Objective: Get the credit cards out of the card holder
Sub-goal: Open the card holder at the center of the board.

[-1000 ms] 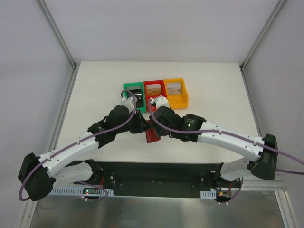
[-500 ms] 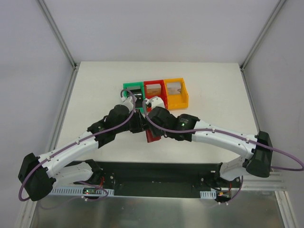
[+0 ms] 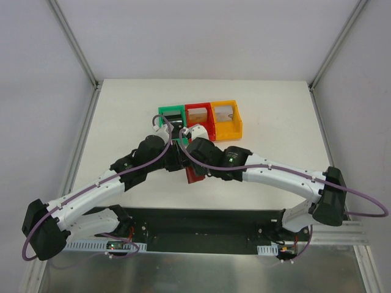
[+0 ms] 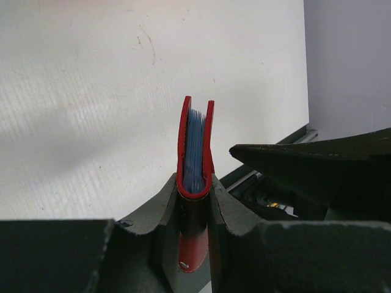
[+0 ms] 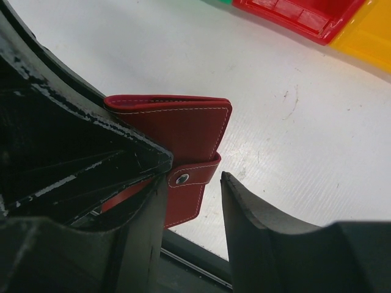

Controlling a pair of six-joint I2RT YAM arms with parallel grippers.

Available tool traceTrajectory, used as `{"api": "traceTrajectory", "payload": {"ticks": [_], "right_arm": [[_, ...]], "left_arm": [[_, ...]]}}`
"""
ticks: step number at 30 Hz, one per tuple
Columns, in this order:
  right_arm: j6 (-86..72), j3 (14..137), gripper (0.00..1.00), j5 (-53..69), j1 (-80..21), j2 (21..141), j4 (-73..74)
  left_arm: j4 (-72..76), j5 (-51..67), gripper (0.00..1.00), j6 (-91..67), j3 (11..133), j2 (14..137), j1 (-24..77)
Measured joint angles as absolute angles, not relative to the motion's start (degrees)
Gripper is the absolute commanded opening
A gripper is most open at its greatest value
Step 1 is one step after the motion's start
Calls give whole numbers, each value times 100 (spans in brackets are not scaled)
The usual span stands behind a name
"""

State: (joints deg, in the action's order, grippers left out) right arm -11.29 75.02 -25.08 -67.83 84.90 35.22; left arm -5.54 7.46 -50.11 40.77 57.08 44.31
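The card holder (image 3: 194, 173), a small dark-red wallet, is held folded and edge-on above the table. My left gripper (image 4: 195, 184) is shut on its left side. Between its red covers (image 4: 209, 140) show thin blue layers (image 4: 194, 146); I cannot tell credit cards from lining there. In the right wrist view the card holder (image 5: 177, 125) has its red tab strap (image 5: 198, 173) snapped shut. My right gripper (image 5: 193, 177) is open, one finger on each side of that strap. The strap lies against the left finger, with a gap to the right finger (image 5: 244, 207).
A green bin (image 3: 171, 115), a red bin (image 3: 198, 114) and a yellow bin (image 3: 226, 119) stand in a row just behind the grippers. The table's near edge (image 5: 201, 256) and black rail run below the wallet. Both arms cross close together at mid-table.
My right gripper has slid left onto the wallet's strap and its jaws have narrowed. The left gripper and the wallet have stayed put.
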Motion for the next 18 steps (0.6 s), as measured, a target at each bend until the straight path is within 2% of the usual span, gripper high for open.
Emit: {"api": "traceTrajectory", "payload": {"ticks": [4, 18], "right_arm": [[-1149, 7583, 39, -2552, -6801, 8582, 3581], [-1210, 7721, 14, -2613, -6858, 8691, 3688]], "left_arm": [[-607, 707, 0, -5019, 4077, 5690, 4431], [-580, 690, 0, -5063, 4077, 5690, 4431]]}}
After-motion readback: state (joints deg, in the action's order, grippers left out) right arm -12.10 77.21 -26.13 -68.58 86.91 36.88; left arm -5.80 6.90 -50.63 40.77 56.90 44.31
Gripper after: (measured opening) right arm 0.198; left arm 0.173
